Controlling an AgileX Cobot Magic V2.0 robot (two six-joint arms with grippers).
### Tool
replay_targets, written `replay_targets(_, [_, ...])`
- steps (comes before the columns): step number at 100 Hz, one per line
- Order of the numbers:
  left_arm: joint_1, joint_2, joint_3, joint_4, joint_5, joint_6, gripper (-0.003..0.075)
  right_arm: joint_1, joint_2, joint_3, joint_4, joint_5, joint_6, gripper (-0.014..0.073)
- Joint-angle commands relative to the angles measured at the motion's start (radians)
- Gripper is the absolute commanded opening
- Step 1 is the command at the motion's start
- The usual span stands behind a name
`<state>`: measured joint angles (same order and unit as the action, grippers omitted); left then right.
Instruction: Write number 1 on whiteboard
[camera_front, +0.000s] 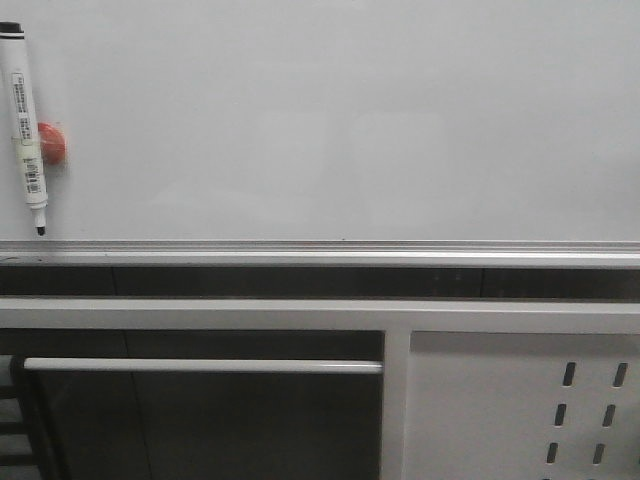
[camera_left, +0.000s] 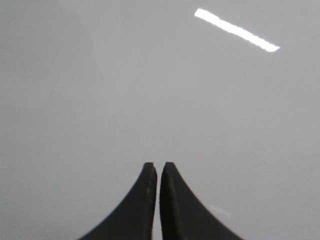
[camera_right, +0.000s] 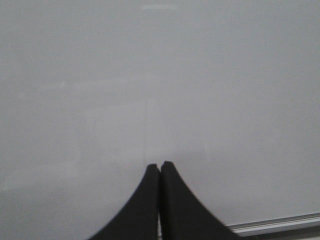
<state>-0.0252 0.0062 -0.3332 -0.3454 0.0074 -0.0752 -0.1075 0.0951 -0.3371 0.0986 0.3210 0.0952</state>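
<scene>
Front view, left to right: white marker pen with black cap (camera_front: 24, 125) hangs upright on the large glossy white whiteboard (camera_front: 340, 120) at about 9 o'clock, tip down just above the silver aluminium bottom rail (camera_front: 320, 248); a small red round magnet (camera_front: 51, 142) touches its right side. Board surface shows no stroke. White perforated metal panel (camera_front: 530, 410) at 5 o'clock, below the rail.

Left gripper (camera_left: 159, 167): black fingers nearly together, holding nothing, facing the board. Right gripper (camera_right: 160, 166): fingers pressed together, empty, rail at its edge.

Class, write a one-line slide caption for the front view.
Blank whiteboard, with a marker hanging at its left edge, tip down.
</scene>
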Motion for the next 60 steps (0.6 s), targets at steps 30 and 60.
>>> replay_targets(30, [-0.009, 0.295, -0.266, 0.064, 0.225, 0.152, -0.0018, 0.056, 0.155, -0.157, 0.013, 0.062, -0.015, -0.0079])
replay_targets(60, [-0.053, 0.474, -0.296, -0.23, 0.263, 0.448, -0.0018, 0.073, 0.202, -0.159, 0.015, 0.059, -0.028, -0.0079])
